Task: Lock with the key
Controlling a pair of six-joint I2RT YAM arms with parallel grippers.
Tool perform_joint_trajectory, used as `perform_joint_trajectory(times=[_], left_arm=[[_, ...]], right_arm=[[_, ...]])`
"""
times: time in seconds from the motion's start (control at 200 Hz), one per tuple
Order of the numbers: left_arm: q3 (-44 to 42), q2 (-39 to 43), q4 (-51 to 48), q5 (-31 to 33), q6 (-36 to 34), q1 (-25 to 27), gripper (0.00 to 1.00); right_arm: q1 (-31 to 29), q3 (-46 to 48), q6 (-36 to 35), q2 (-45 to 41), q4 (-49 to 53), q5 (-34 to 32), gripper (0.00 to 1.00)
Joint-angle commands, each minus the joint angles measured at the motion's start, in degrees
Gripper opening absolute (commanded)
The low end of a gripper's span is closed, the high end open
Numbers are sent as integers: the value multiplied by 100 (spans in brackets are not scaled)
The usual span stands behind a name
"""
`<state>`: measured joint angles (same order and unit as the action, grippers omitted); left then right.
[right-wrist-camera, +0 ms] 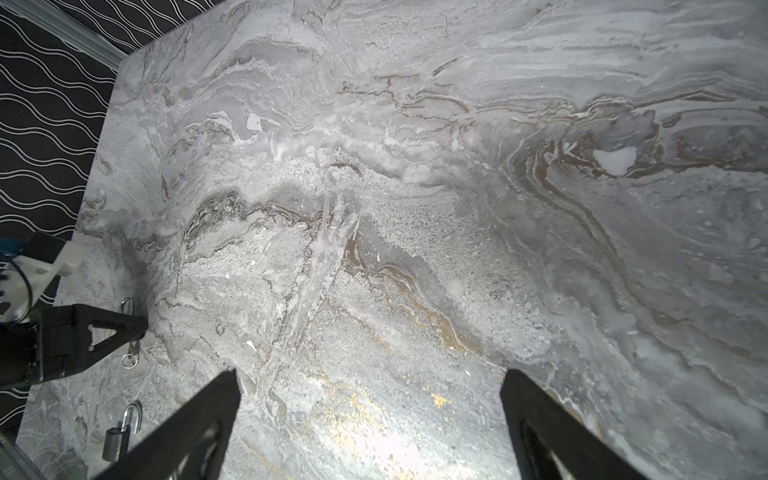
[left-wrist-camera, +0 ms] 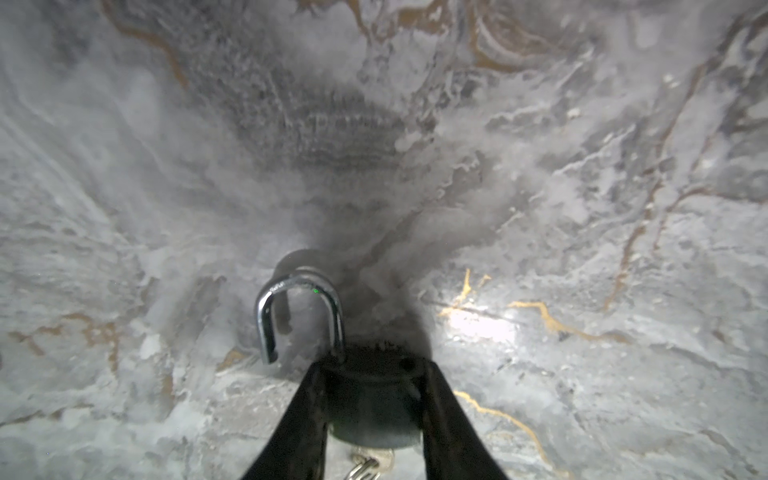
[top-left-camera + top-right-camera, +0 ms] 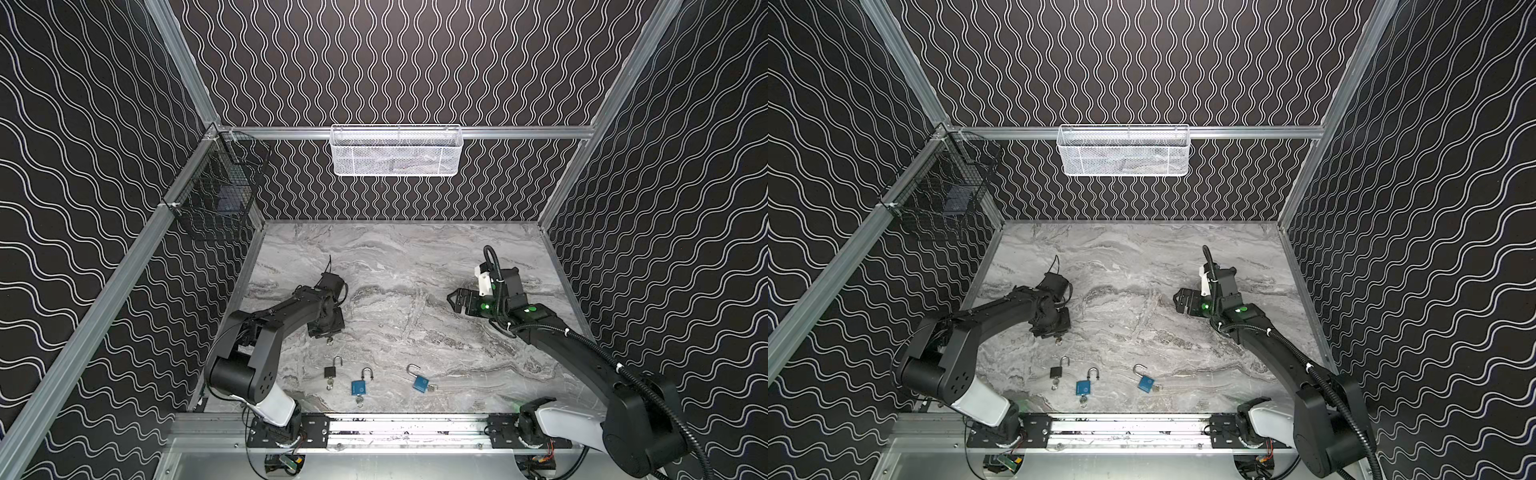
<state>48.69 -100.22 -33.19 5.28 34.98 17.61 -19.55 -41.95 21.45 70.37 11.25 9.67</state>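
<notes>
Grey veined marble table (image 3: 415,257) floors a booth of black, wavy-lined walls. In both top views the left gripper (image 3: 326,329) (image 3: 1054,328) points down near the table's left side. Its housing hides the padlock beneath, and only the key ring (image 3: 329,341) (image 3: 1058,341) pokes out, toward the front rail. Nearer the front lie a small black padlock (image 3: 331,371) (image 3: 1056,371), a blue padlock (image 3: 358,386) (image 3: 1084,387) and an open-shackled blue padlock (image 3: 420,382) (image 3: 1145,383). Their keys are too small to read. The right gripper (image 3: 454,300) (image 3: 1178,300) hovers well apart on the right, jaws spread wide.

In the left wrist view the left gripper (image 2: 370,368) is narrowed onto the padlock (image 2: 370,407). Its fingers (image 2: 307,415) lie against both flanks of the dark body with no gap showing. The padlock lies on the marble, its long axis running straight away from the camera. The shackle (image 2: 301,307) is at the far end and stands open, one leg seated and the other hanging free. At the near end the key (image 2: 382,457) is blurred and cut off by the frame's edge.

In the right wrist view the right gripper (image 1: 370,374) holds nothing, with bare marble between its parted fingers. At the frame's edge the left gripper (image 1: 104,332) covers the padlock's body. The shackle (image 1: 127,305) shows on one side of it and the key ring (image 1: 130,358) on the other. The small black padlock (image 1: 116,436) is partly hidden behind a finger.
</notes>
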Motion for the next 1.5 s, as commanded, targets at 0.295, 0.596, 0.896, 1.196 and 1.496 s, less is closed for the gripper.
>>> perform_joint_trajectory(times=[0.295,0.596,0.896,1.196,1.496], left_arm=[[-417,200,1099,-1246,332,-29,29],[-853,1148,1997,-1930,1676,-12,31],[-955,1925,2013,-2315,2664,15,32],[-1180,2725,1980,-2476,3253,15,31],[-1213,2829,2179,-2612,3479,15,31]], right_arm=[[-7,472,316,40,-1037,1027,100],[-368,1179,917,86,-2925,1642,100],[-1984,1126,892,908,-4383,443,95],[-3063,382,640,2124,-5509,-245,77],[-3554,-398,453,2759,-5434,-356,66]])
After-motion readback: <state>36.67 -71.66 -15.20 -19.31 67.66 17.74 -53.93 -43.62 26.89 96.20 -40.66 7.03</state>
